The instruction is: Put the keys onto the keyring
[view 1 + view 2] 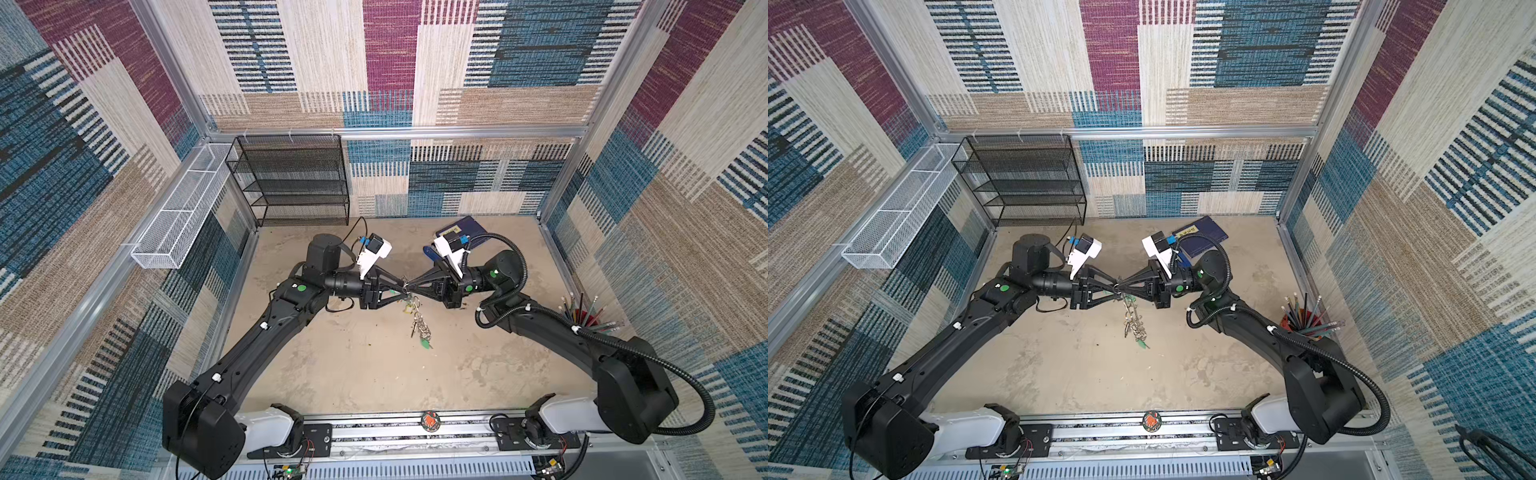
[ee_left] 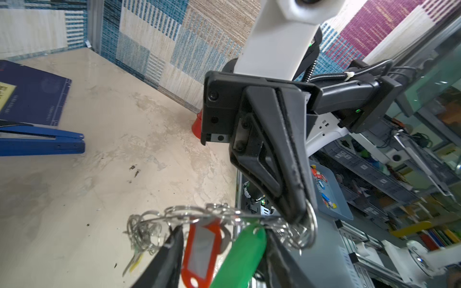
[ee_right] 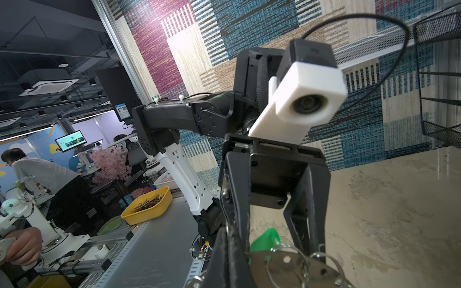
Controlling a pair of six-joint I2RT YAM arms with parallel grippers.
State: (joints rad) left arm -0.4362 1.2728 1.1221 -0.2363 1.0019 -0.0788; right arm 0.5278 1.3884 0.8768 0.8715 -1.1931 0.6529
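In both top views my two grippers meet tip to tip above the middle of the table. My right gripper is shut on the edge of the keyring, a grey disc rimmed with silver split rings, which hangs edge-on below it. My left gripper is open. A red tag and a green tag hang between its fingers. A second green tag dangles lowest. I cannot pick the keys out from the ring cluster.
A blue stapler and a navy book lie behind the right gripper. A red cup of pencils stands at the right wall. A black mesh shelf and a white mesh basket are at the back left.
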